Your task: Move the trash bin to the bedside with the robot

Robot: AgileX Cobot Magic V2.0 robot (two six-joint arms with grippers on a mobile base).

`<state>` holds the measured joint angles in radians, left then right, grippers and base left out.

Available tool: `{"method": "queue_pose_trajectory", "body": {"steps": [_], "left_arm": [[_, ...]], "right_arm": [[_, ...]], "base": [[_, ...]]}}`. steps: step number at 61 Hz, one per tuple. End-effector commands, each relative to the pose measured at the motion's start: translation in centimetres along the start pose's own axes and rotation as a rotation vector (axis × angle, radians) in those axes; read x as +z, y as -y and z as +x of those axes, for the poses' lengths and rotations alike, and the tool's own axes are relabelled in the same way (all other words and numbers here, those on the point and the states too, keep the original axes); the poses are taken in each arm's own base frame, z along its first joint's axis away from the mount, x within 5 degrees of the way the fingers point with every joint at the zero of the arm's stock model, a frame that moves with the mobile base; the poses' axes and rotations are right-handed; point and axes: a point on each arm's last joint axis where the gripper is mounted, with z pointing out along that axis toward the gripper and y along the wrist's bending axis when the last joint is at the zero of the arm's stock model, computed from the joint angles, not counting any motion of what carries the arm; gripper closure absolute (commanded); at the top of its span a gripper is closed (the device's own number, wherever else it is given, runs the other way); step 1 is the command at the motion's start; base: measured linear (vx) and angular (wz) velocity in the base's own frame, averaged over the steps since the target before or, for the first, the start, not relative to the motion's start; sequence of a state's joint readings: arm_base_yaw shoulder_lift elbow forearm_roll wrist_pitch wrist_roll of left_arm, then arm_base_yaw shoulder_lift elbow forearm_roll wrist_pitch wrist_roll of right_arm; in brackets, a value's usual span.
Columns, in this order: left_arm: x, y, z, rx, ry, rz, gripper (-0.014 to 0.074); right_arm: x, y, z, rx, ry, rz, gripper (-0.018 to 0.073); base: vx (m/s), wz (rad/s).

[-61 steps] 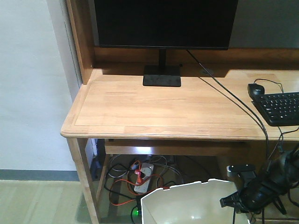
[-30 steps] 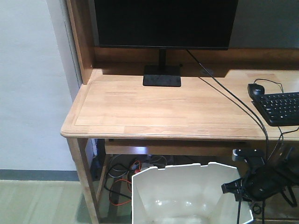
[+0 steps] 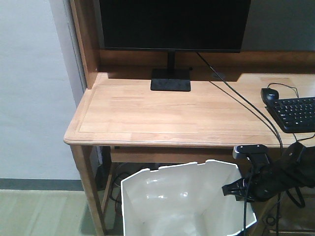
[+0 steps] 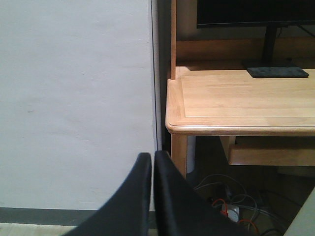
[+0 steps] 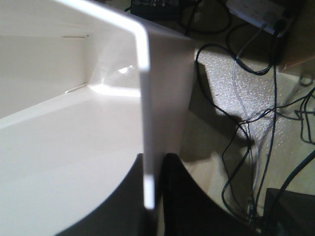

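Cream-white glossy plastic bin (image 3: 182, 201) slid left under wooden surface (image 3: 172, 113); my right tool (image 5: 152, 167) pinches its thin, probably light, slick wall.

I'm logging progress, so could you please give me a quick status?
Left tool shut, empty. Right tool shut on trash bin wall. Bin in front of desk. Cables on floor beside it.

trash bin (image 3: 182, 196) risen higher and shifted left, right hand (image 5: 152, 172) moved up and left with it
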<state>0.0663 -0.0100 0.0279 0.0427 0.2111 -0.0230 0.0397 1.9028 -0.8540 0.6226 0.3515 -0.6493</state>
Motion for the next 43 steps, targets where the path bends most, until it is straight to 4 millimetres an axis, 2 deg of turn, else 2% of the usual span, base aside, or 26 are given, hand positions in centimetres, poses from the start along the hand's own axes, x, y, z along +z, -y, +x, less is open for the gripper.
{"method": "queue_pose_trajectory", "body": {"steps": [1,13,32,43], "left_arm": [[0.1,0.0,0.2,-0.011,0.053,0.0,0.0594],[0.1,0.0,0.1,-0.054,0.066,0.003,0.0594],[-0.1,0.0,-1.5,-0.409,0.24,0.045,0.0594],[-0.5,-0.2,-2.5,-0.423,0.355,0.051,0.0594]], "right_arm": [[-2.4,-0.4,-1.9,0.062,0.116,-0.009,0.0564],[-2.4,-0.5,-1.7,0.061,0.102,-0.019,0.0564],[-2.4,-0.5,-1.7,0.062,0.101,-0.02,0.0564],[-2.4,-0.5,-1.7,0.062,0.101,-0.02,0.0564]], "base": [[0.0,0.0],[0.0,0.0],[0.0,0.0],[0.0,0.0]]}}
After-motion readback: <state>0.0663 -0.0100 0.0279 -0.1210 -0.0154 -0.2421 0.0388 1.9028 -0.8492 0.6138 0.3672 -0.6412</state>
